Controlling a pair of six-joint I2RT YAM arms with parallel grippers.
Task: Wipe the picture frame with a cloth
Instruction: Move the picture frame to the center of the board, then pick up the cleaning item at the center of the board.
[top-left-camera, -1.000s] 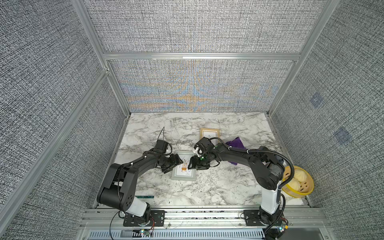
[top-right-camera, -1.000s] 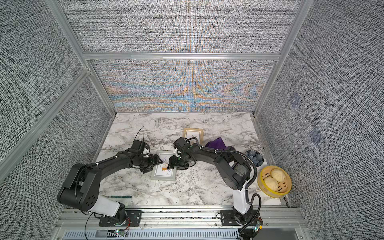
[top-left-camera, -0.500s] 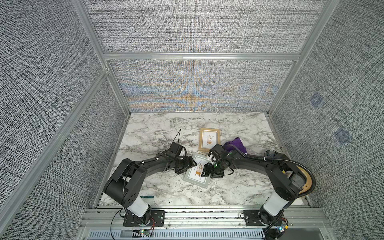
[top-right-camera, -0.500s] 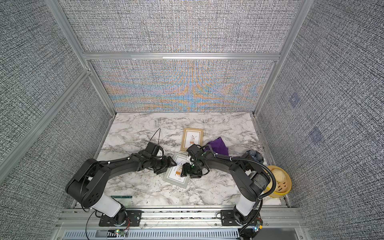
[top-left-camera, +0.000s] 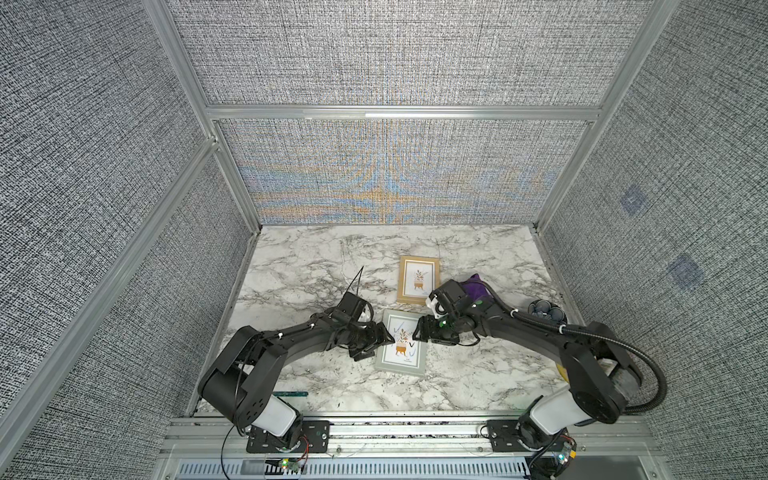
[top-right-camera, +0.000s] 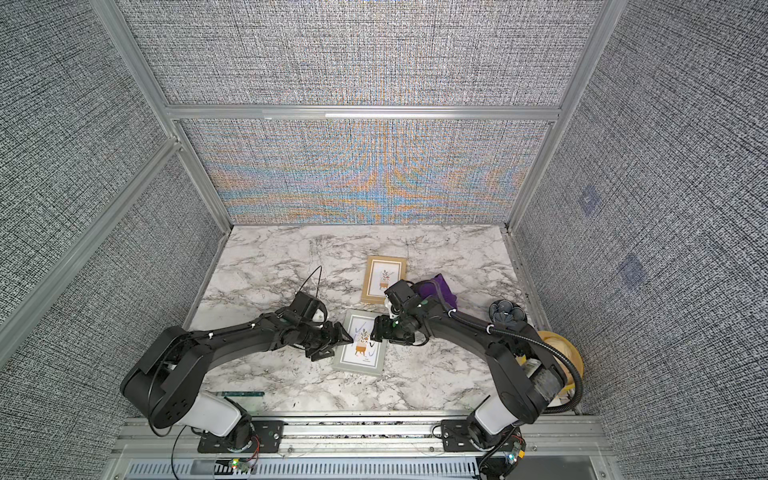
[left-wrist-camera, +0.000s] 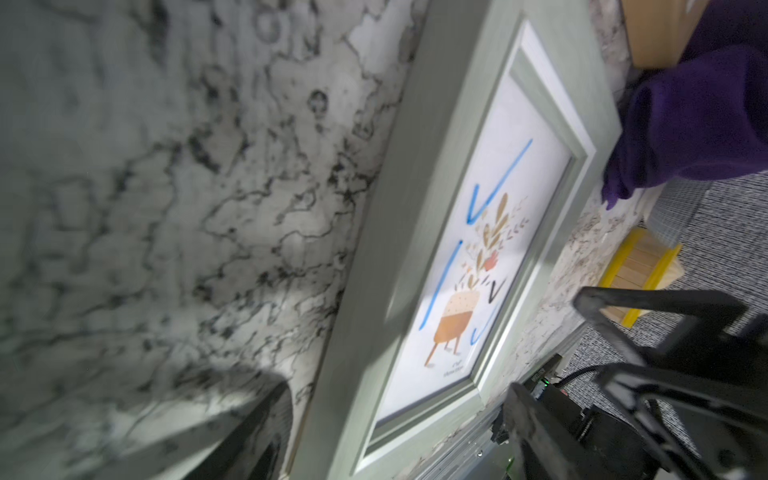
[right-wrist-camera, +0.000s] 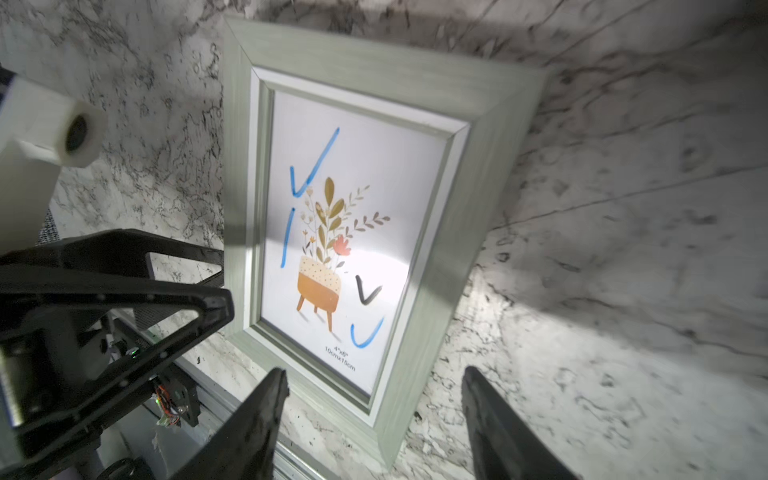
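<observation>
The grey-green picture frame (top-left-camera: 401, 349) lies flat on the marble table (top-left-camera: 311, 266), left gripper (top-left-camera: 380, 345) at its left edge, right gripper (right-wrist-camera: 374, 374) at its right, both spread wide and empty. Beyond, the purple cloth (top-left-camera: 478, 286) sits bunched beside a wooden frame (top-left-camera: 418, 279).

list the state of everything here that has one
grey-green picture frame: flat on the marble table, glass marked with blue and black pen strokes
gold-coloured picture frame: flat, face up, untouched
deep purple terry cloth: crumpled on the table, not held
left gripper: open, at the grey-green frame's edge, holding nothing
right gripper: open, at its opposite edge, holding nothing
</observation>
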